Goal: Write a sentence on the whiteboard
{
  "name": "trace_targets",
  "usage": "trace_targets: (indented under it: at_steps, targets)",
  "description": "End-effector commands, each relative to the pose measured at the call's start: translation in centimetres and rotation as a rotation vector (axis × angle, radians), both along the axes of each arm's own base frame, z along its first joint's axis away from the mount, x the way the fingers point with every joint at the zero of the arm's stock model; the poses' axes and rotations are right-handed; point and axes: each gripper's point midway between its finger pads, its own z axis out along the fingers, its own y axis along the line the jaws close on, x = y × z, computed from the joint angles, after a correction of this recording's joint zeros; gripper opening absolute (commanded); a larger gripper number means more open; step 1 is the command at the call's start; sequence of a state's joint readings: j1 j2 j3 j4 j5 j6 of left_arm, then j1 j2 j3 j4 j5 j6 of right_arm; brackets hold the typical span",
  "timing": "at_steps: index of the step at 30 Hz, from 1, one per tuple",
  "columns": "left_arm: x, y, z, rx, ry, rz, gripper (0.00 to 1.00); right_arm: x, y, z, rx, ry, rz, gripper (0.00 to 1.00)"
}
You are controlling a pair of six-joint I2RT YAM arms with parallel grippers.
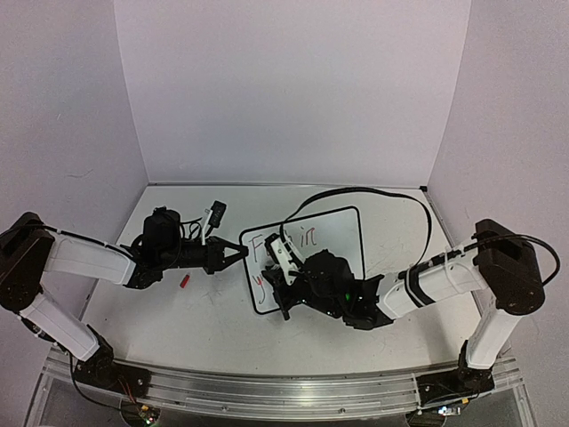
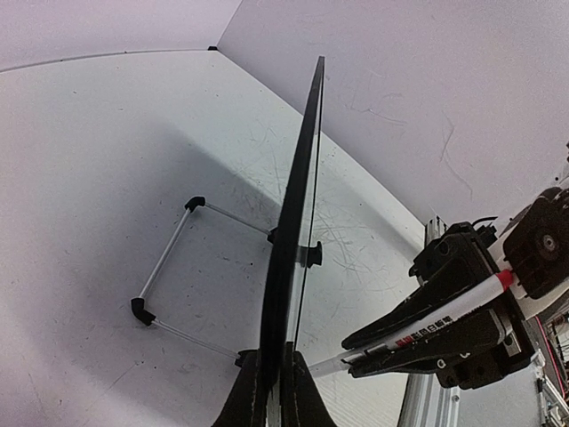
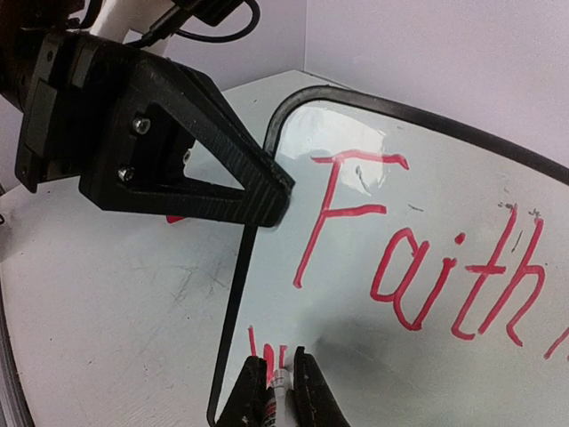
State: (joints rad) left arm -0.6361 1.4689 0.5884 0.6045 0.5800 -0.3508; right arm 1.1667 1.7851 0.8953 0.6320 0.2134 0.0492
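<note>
At the near left corner of the whiteboard (image 3: 444,356), right fingers (image 3: 251,396) clenched on a marker (image 3: 277,388), tip against the board. Left fingers (image 3: 240,187) clamped on its left edge. Propped tilted at the middle of the surface (image 3: 116,311).

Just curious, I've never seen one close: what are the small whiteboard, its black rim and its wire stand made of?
Whiteboard: glossy white, probably coated plastic or enamel; glare shows by the red letters. Rim: matte black, likely plastic. Stand: thin shiny rod, seemingly metal, black corner caps.
</note>
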Motion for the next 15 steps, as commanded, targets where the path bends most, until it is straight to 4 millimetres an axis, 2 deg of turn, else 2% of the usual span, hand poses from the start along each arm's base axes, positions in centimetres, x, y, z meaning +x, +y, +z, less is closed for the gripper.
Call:
trace_targets:
  at_steps: [1, 6, 15]
  targets:
    - [0.4, 0.0, 1.6, -0.010, -0.063, 0.010, 0.00, 0.4, -0.7, 0.0, 0.009, 0.002, -0.038, 0.00]
    - [0.3, 0.0, 1.6, -0.010, -0.062, 0.008, 0.00, 1.1, -1.3, 0.8, 0.017, -0.022, -0.089, 0.00]
    - [0.2, 0.2, 1.6, -0.010, -0.063, 0.012, 0.00, 2.0, -1.2, 2.5, 0.055, -0.051, -0.118, 0.00]
